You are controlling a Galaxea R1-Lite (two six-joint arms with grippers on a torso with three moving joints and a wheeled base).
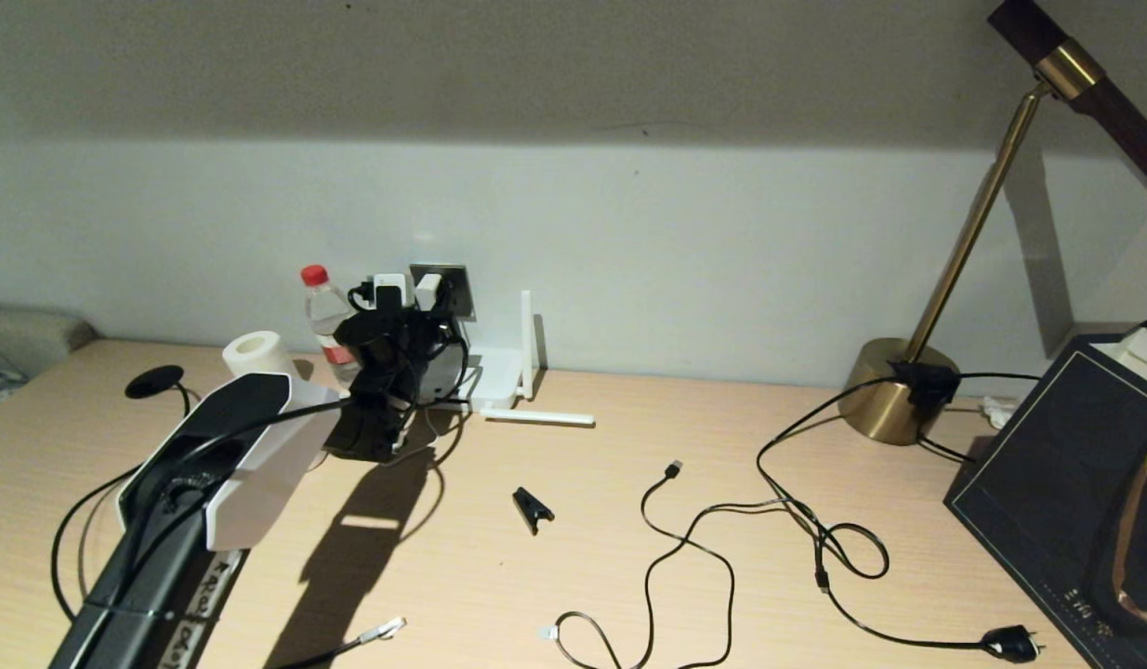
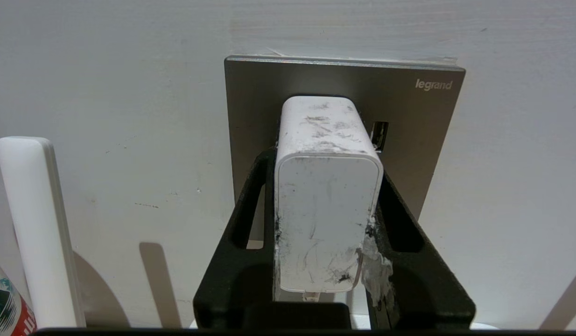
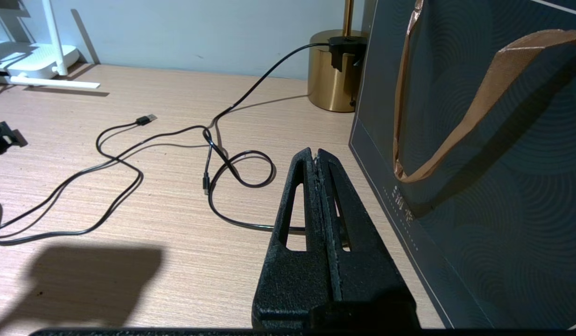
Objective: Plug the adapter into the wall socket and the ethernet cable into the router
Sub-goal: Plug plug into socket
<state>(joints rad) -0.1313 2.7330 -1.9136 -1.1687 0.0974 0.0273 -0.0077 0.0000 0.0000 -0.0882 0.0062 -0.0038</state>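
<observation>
Brushed-metal wall socket (image 2: 409, 140), scuffed (matt) plastic adapter (image 2: 327, 210)

"legrand" on wall socket (image 2: 316, 88) faceplate corner.

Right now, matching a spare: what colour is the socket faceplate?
Dark grey brushed metal wall socket, clearest in the left wrist view.

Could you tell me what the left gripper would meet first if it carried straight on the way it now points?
The left gripper, shut on the adapter, points at the wall socket. The adapter's front would likely meet that faceplate first; whether it already touches cannot be told.
</observation>
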